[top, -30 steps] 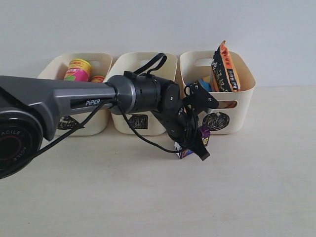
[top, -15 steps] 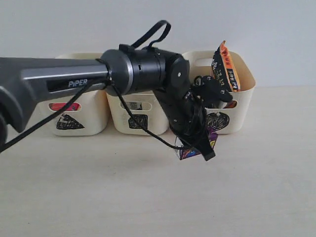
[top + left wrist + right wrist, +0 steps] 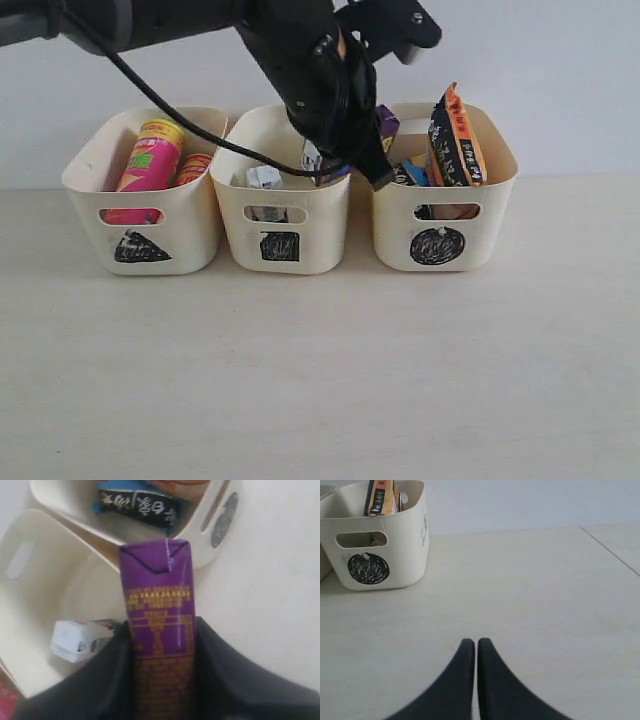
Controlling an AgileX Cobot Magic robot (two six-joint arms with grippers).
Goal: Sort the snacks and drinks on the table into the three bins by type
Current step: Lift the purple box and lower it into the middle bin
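Note:
My left gripper (image 3: 365, 160) (image 3: 160, 630) is shut on the dark purple carton (image 3: 388, 124) (image 3: 155, 580), held up over the adjoining rims of the square bin (image 3: 280, 215) (image 3: 30, 605) and the circle bin (image 3: 445, 220) (image 3: 210, 510). A white carton (image 3: 264, 177) (image 3: 75, 640) lies in the square bin. In the circle bin stand the orange-brown bag (image 3: 460, 130) and the blue-black bag (image 3: 410, 172) (image 3: 137, 502). The triangle bin (image 3: 140, 215) holds the pink tube (image 3: 150, 162) and a second tube (image 3: 196, 165). My right gripper (image 3: 472, 642) is shut and empty, low over the table (image 3: 530, 595).
The three bins stand in a row against the back wall. The left arm's dark body and cable (image 3: 200, 115) cross above the triangle and square bins. The table (image 3: 320, 380) in front of the bins is bare pale wood grain.
The left arm has lifted the purple carton off the table in front of the bins and carried it up and back, over the rims of the square and circle bins.

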